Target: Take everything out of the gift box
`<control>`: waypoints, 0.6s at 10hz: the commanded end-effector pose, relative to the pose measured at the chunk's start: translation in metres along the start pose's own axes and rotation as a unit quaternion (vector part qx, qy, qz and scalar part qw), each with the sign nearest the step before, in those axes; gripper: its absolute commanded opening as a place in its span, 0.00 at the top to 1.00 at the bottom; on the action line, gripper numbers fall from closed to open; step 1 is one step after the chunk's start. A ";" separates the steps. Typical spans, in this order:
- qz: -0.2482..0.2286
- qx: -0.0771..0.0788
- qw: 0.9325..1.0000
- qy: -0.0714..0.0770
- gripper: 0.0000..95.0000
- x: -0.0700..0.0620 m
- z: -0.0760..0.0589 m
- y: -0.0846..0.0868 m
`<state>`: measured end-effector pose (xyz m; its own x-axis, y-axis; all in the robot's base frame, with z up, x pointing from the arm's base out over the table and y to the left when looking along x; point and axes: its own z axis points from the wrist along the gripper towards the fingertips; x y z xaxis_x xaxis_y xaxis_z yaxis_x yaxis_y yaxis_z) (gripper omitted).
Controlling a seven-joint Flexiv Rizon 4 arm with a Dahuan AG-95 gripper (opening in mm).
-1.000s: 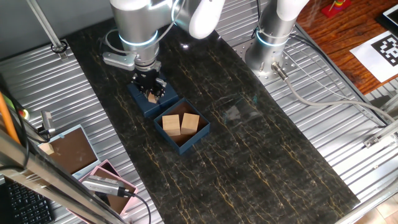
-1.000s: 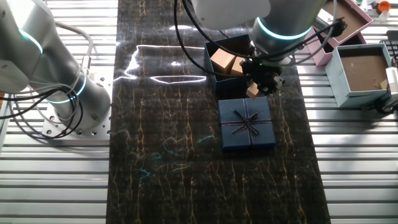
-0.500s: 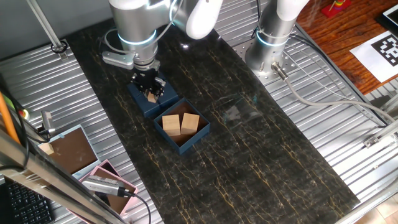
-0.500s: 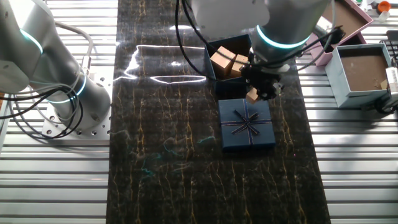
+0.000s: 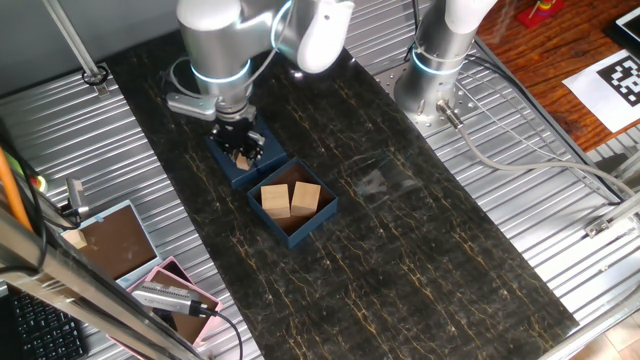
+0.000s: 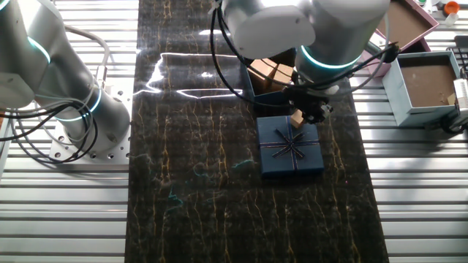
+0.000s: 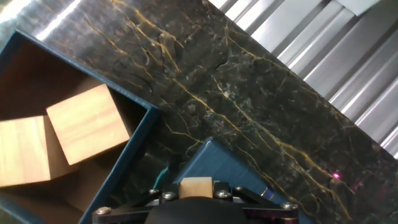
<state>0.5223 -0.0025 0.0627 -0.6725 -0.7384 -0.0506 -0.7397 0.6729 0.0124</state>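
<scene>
Box [image 5: 292, 210] sits mid-table on dark marble top [image 5: 420, 260], w/ two blocks [image 5: 292, 198] side by side inside. Third block [image 6: 296, 119] is out of box, pinched in gripper [image 5: 241, 158], raised over lid [image 6: 289, 146] near its edge. Lid lies just beside box, side to side.
</scene>
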 end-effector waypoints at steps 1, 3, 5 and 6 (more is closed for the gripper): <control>-0.006 -0.007 1.000 -0.006 0.40 0.000 -0.003 0.001; 0.001 -0.010 1.000 -0.006 0.40 0.000 -0.015 0.004; 0.009 -0.019 1.000 -0.005 0.40 -0.001 -0.040 0.013; 0.026 -0.032 0.999 0.009 0.40 -0.005 -0.059 0.025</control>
<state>0.5044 0.0150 0.1205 -0.7018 -0.7110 -0.0447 -0.7122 0.6987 0.0678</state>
